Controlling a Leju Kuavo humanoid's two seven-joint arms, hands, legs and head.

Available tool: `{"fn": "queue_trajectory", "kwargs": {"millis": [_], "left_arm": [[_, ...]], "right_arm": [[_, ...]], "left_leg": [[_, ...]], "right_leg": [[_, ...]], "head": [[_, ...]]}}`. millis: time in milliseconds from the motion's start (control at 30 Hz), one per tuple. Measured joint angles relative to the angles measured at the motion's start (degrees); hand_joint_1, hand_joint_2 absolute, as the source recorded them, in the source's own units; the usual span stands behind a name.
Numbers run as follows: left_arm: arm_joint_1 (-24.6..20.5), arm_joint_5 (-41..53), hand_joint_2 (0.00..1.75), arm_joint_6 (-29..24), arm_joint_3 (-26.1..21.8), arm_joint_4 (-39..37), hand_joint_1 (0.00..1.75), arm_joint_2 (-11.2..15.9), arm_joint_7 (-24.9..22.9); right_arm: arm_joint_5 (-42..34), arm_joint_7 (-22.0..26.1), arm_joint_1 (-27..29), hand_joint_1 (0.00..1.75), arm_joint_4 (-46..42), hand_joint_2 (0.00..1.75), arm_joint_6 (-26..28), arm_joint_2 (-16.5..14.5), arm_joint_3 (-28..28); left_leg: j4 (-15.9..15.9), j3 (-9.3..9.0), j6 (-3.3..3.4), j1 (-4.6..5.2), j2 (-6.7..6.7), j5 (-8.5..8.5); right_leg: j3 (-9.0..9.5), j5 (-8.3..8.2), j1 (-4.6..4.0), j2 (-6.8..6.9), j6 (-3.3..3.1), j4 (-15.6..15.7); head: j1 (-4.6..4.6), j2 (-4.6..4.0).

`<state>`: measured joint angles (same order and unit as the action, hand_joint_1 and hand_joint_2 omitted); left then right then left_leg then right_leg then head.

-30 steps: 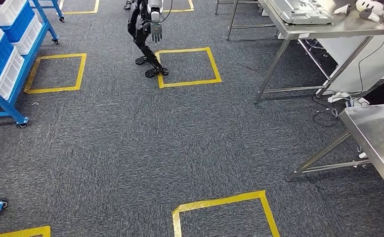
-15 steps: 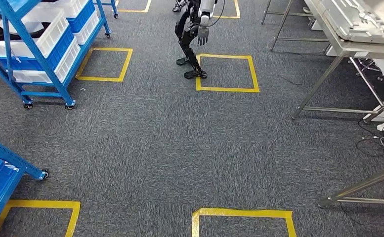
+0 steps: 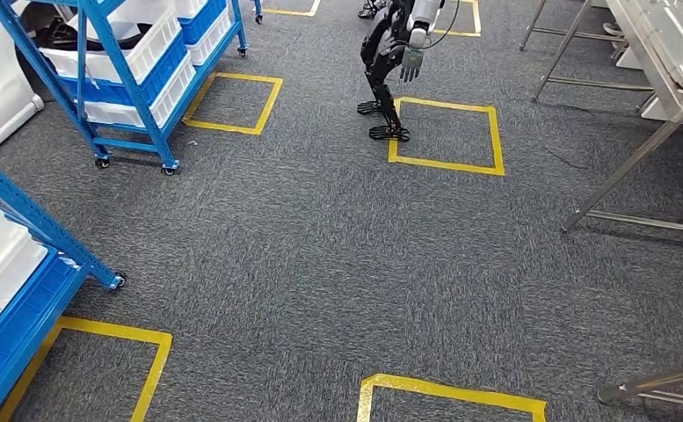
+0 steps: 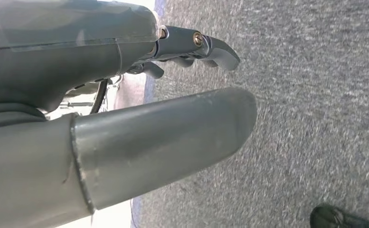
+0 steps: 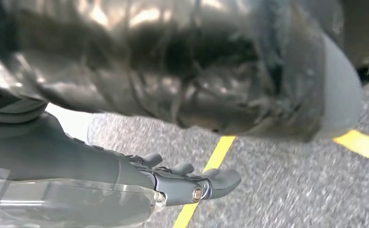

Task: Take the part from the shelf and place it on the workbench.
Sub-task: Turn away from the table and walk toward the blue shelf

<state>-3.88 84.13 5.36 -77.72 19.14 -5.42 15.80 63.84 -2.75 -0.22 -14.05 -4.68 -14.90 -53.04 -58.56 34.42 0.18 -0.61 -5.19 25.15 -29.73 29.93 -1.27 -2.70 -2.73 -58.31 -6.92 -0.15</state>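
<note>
Shelf point(image 3: 135, 83), blue, w/ white bins, far left in head view; part itself can't be made out. Steel workbench point(image 3: 672, 61) far right. Wrist views: left hand point(image 4: 125, 118), right hand point(image 5: 173, 180), fingers apart, holding nothing.

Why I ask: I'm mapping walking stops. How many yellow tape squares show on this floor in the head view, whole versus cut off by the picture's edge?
Whole yellow squares: 2
Cut-off yellow squares: 4
Total: 6
</note>
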Motion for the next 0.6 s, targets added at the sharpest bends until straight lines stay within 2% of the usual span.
{"fn": "queue_trajectory", "kwargs": {"millis": [33, 100, 167, 200, 233, 267, 300, 333, 367, 400, 433, 467, 533, 567, 600], "left_arm": [[0.05, 0.09, 0.0, 0.03, 0.05, 0.01, 0.0, 0.14, 0.0], [0.05, 0.23, 0.0, 0.04, 0.12, 0.01, 0.0, 0.45, 0.01], [-0.06, 0.23, 0.0, 0.04, 0.17, 0.01, 0.0, 0.85, 0.01], [-0.11, 0.23, 0.0, 0.04, 0.19, 0.01, 0.0, 1.0, 0.0], [-0.09, 0.24, 0.0, 0.04, 0.19, 0.01, 0.0, 1.07, -0.01], [-0.01, 0.25, 0.0, 0.04, 0.19, 0.01, 0.0, 1.09, -0.01], [0.08, 0.27, 0.0, 0.04, 0.19, 0.01, 0.0, 1.09, -0.02], [0.14, 0.29, 0.0, 0.04, 0.2, 0.01, 0.0, 1.09, -0.02], [0.14, 0.31, 0.0, 0.03, 0.22, 0.01, 0.0, 1.07, -0.02], [0.1, 0.33, 0.0, 0.03, 0.26, 0.01, 0.0, 1.06, -0.01], [0.09, 0.35, 0.0, 0.02, 0.3, 0.01, 0.0, 1.05, 0.01], [0.11, 0.37, 0.0, 0.02, 0.33, 0.01, 0.0, 1.04, 0.02], [0.29, 0.39, 0.0, 0.02, 0.34, 0.01, 0.0, 1.04, 0.02], [0.33, 0.39, 0.0, 0.02, 0.36, 0.01, 0.0, 1.04, 0.02], [0.3, 0.39, 0.0, 0.01, 0.39, 0.01, 0.0, 1.03, 0.02]], "right_arm": [[0.01, 0.0, -0.05, 0.0, 0.01, 0.0, 0.03, -0.03, -0.09], [0.03, 0.03, 0.01, 0.0, 0.01, 0.0, 0.05, -0.08, -0.23], [0.04, 0.06, 0.17, 0.0, 0.02, 0.0, 0.05, -0.11, -0.34], [0.04, 0.07, 0.23, 0.0, 0.03, 0.0, 0.05, -0.11, -0.39], [0.04, 0.07, 0.27, 0.0, 0.04, 0.0, 0.05, -0.11, -0.44], [0.04, 0.07, 0.28, 0.0, 0.05, 0.0, 0.05, -0.12, -0.46], [0.05, 0.07, 0.26, 0.0, 0.05, 0.0, 0.05, -0.14, -0.49], [0.06, 0.07, 0.24, 0.0, 0.06, 0.0, 0.05, -0.16, -0.5], [0.07, 0.07, 0.22, 0.0, 0.07, 0.0, 0.05, -0.19, -0.52], [0.09, 0.07, 0.21, 0.0, 0.07, 0.0, 0.05, -0.22, -0.54], [0.1, 0.07, 0.17, 0.0, 0.08, 0.0, 0.05, -0.24, -0.56], [0.1, 0.07, 0.08, 0.0, 0.08, 0.0, 0.05, -0.26, -0.57], [0.11, 0.07, -0.16, 0.0, 0.09, 0.0, 0.05, -0.29, -0.58], [0.11, 0.07, -0.23, 0.0, 0.09, 0.0, 0.05, -0.29, -0.58], [0.11, 0.08, -0.21, 0.0, 0.09, 0.0, 0.05, -0.3, -0.59]], "left_leg": [[-0.12, 0.11, -0.23, 0.0, -0.07, -0.01], [-2.23, 1.1, -0.67, 0.26, 1.45, 1.69], [-8.53, 3.76, -1.13, 0.37, 3.6, 5.68], [-12.0, 5.16, -1.41, 0.27, 3.99, 7.39], [-14.49, 6.03, -1.69, 0.14, 4.25, 8.32], [-14.87, 5.84, -1.95, -0.03, 4.5, 8.1], [-12.98, 4.51, -2.18, -0.2, 4.91, 6.92], [-9.25, 2.21, -2.36, -0.34, 5.82, 5.18], [-5.2, -0.18, -2.32, -0.32, 7.27, 3.85], [-2.02, -1.99, -2.02, -0.24, 8.34, 2.92], [-0.14, -3.01, -1.6, -0.13, 9.07, 2.55], [0.34, -3.13, -1.11, 0.0, 9.15, 2.66], [0.57, -2.97, -0.27, -0.1, 7.89, 2.36], [0.76, -2.99, 0.09, -0.21, 7.35, 2.17], [0.98, -3.0, 0.49, -0.34, 6.77, 1.93]], "right_leg": [[0.23, -0.29, 0.15, 0.65, -0.07, 0.46], [0.76, -1.02, 0.47, 2.09, -0.44, 1.73], [0.8, -1.34, 0.53, 3.63, -0.71, 2.23], [0.65, -1.35, 0.51, 4.45, -0.72, 2.16], [0.52, -1.32, 0.52, 5.24, -0.69, 2.06], [0.43, -1.25, 0.54, 6.01, -0.63, 1.94], [0.37, -1.11, 0.59, 6.73, -0.52, 1.74], [0.37, -0.9, 0.63, 7.4, -0.32, 1.44], [0.33, -0.58, 0.57, 8.04, -0.04, 1.04], [0.33, -0.24, 0.48, 8.61, 0.28, 0.65], [0.38, 0.02, 0.36, 9.11, 0.57, 0.33], [0.44, 0.19, 0.26, 9.57, 0.8, 0.19], [0.67, 0.42, 0.36, 10.04, 1.32, 0.04], [0.6, 0.88, 0.51, 9.13, 1.67, -0.38], [0.05, 2.03, 0.71, 7.51, 2.06, -1.81]], "head": [[0.02, 0.0], [0.03, 0.0], [0.04, 0.0], [0.04, 0.0], [0.04, 0.0], [0.03, 0.0], [0.03, 0.0], [0.03, 0.0], [0.04, 0.0], [0.02, 0.0], [0.01, 0.0], [0.0, 0.0], [0.01, 0.0], [-0.01, 0.0], [0.0, 0.0]]}}
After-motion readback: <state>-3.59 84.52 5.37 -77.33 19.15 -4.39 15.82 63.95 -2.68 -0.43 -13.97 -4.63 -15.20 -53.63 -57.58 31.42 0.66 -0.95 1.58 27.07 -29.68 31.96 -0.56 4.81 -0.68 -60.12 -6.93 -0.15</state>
